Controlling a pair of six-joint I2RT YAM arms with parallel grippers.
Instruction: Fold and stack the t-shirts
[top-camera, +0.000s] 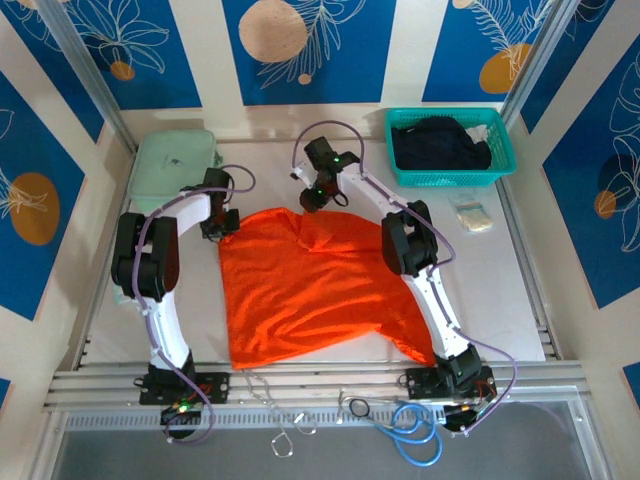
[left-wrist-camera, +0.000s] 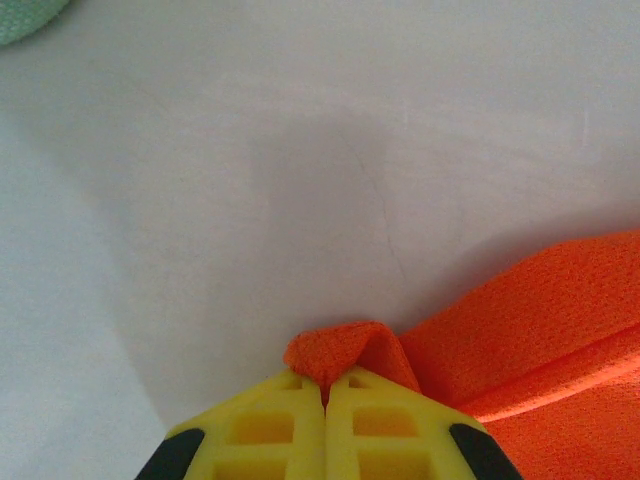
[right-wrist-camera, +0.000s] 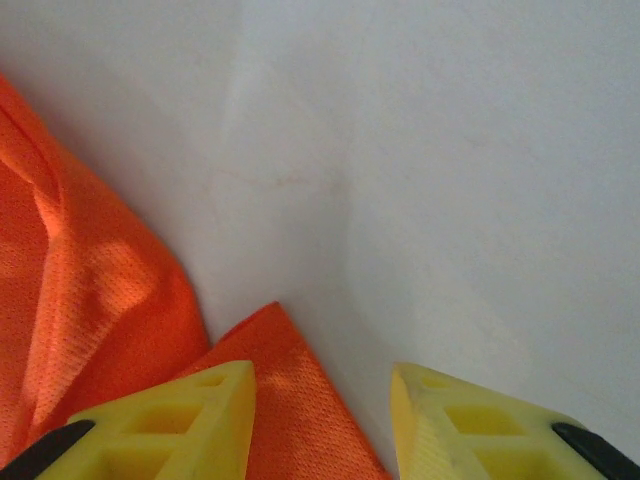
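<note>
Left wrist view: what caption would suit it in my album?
Left claw shut on a corner of the orange t-shirt, over the white table.

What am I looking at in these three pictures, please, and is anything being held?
Two robot arms are bolted at the near edge of a table. The wide picture looks down from above and behind them; the other two come from wrist cameras, yellow fingers at the bottom. An orange shirt lies spread out, a black shirt sits in the teal basket, a green box stands far left. The left fingers are shut on the orange shirt's corner; the right fingers are open over its edge, holding nothing.
</note>
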